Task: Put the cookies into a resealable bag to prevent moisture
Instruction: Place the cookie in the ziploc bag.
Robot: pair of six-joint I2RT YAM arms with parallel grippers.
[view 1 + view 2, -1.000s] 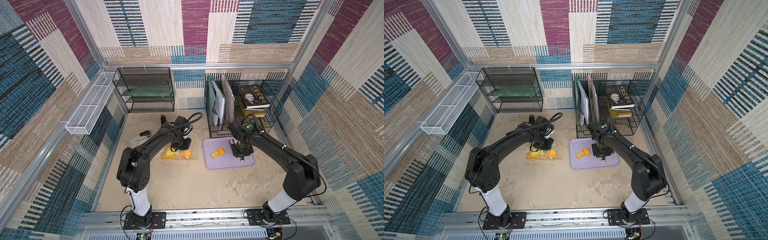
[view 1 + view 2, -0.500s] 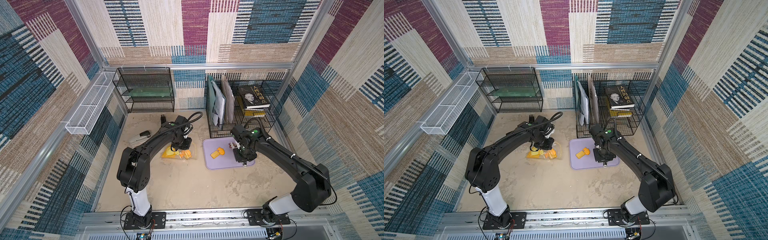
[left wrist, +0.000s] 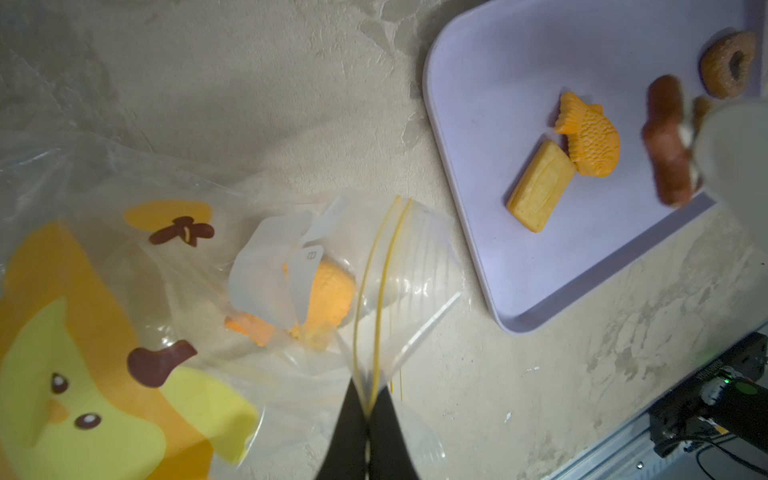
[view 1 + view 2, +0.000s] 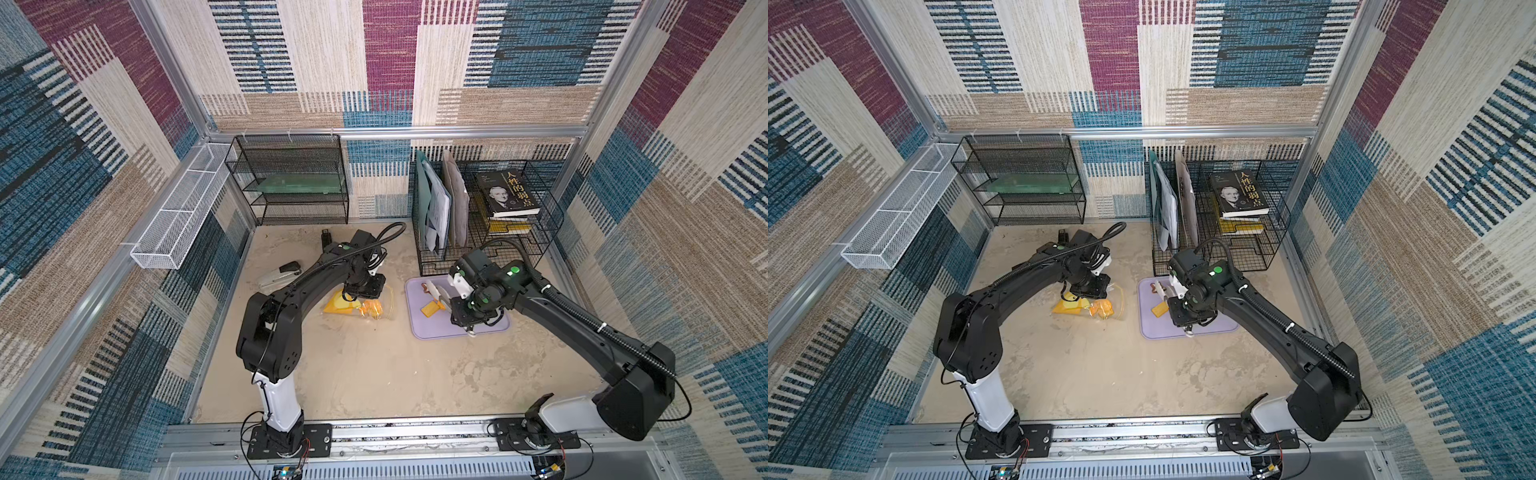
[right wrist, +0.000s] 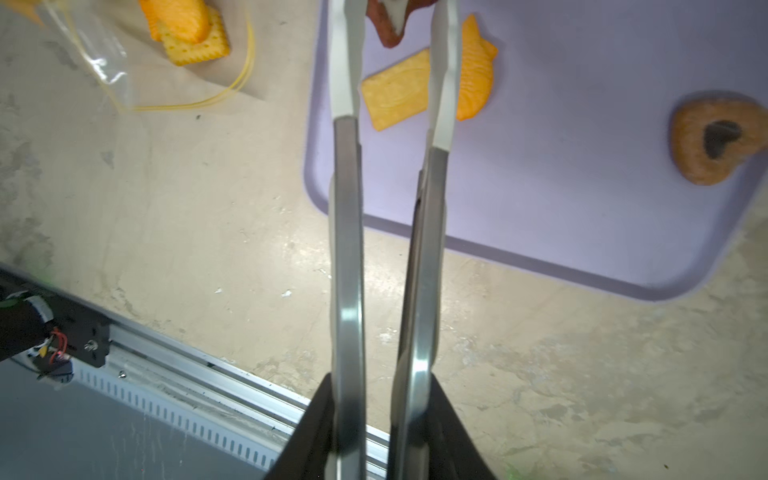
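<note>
Orange fish cookie, clear yellow bag, tongs

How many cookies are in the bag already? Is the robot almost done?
About halfway. Two orange cookies already lie inside the bag, whose edge the left gripper pinches. The right gripper holds tongs that grip a dark brown cookie over the tray. Left there: a yellow rectangle, a fish and a brown ring. The bag is unsealed.
</note>
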